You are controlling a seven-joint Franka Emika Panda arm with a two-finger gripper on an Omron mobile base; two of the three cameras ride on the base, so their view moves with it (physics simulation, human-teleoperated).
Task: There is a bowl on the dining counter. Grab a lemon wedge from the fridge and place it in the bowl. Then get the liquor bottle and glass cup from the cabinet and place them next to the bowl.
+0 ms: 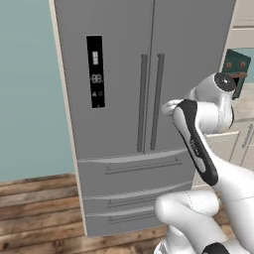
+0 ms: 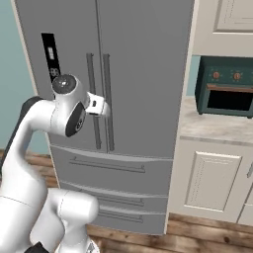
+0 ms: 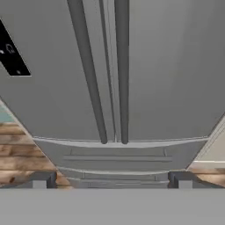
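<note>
**Open gripper faces the shut fridge doors**

The gripper (image 3: 112,180) points at the fridge with its two dark fingertips (image 3: 42,179) set wide apart, and nothing sits between them. In the side views the hand is raised at about the height of the door handles, short of the doors and touching nothing.

Straight ahead of it stands the fridge (image 1: 124,74), tall and grey, with both upper doors closed. The two upright bar handles (image 3: 105,74) run side by side at the seam where the doors meet, and the gripper is lined up roughly on that seam. A black display panel (image 1: 95,71) sits on the left-hand door. Below the doors, three drawers (image 1: 134,191) with flat bar pulls are also closed.

The lemon wedge cannot be seen with the doors closed.

To the right of the fridge, a dark green oven (image 2: 225,86) rests on a pale stone counter (image 2: 212,127) above cream cupboard doors (image 2: 212,180). Wooden floorboards (image 1: 34,213) run beneath, with a teal wall (image 1: 27,89) behind.
</note>
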